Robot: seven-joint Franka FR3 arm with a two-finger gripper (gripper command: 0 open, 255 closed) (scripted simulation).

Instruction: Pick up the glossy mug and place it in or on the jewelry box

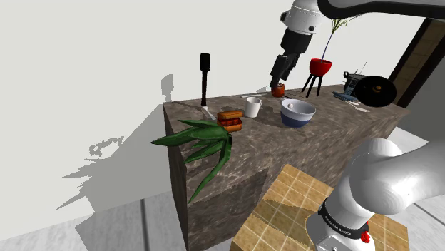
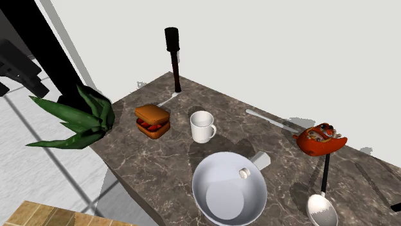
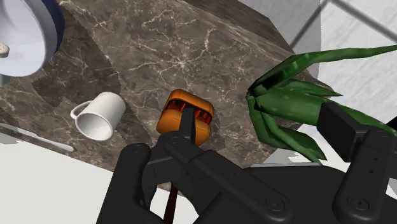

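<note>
State of gripper (image 1: 277, 78) I cannot tell, it hangs near plant's end of counter, orange jewelry box (image 3: 172, 118) partly covered in wrist view, plain white mug (image 1: 252, 107) upright, just beside box, shoulder view's right, not touching.

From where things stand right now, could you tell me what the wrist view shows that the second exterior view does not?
The wrist view adds a closer look at the black gripper, its fingers standing apart above the countertop. The second exterior view adds a red-orange object and a spoon near it. Both share the white mug, the orange jewelry box next to it, the green plant at the counter's corner and the white bowl.
</note>
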